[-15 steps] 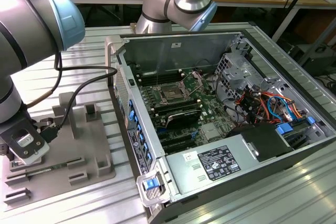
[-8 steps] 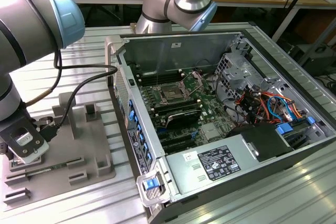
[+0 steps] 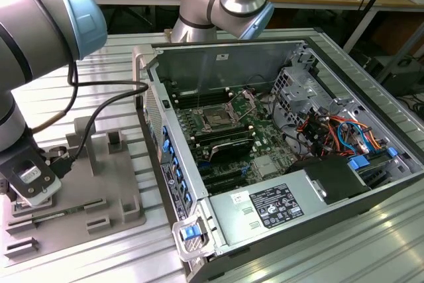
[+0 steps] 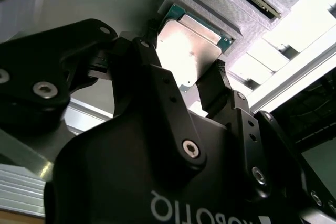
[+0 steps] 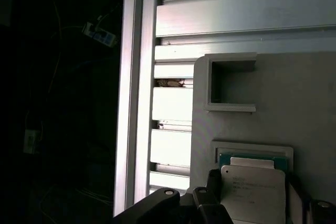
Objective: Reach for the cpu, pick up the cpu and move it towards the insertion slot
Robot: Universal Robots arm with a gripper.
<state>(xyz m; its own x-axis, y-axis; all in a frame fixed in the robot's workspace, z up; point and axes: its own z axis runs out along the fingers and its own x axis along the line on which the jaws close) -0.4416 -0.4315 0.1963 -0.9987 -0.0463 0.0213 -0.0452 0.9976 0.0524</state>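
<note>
Gripper (image 4: 185, 65) clamped on the cpu (image 4: 185, 45) at the grey fixture plate (image 3: 116, 187)
Both wrist views show the black fingers (image 5: 212, 183) against opposite edges of the cpu, silvery face up, right at a raised square nest (image 5: 251, 147) on the plate; can't tell if it's lifted clear. In the exterior view the gripper is low over the plate on that view's left, well apart from the insertion slot (image 3: 217, 118) inside the open computer case (image 3: 218, 54)
</note>
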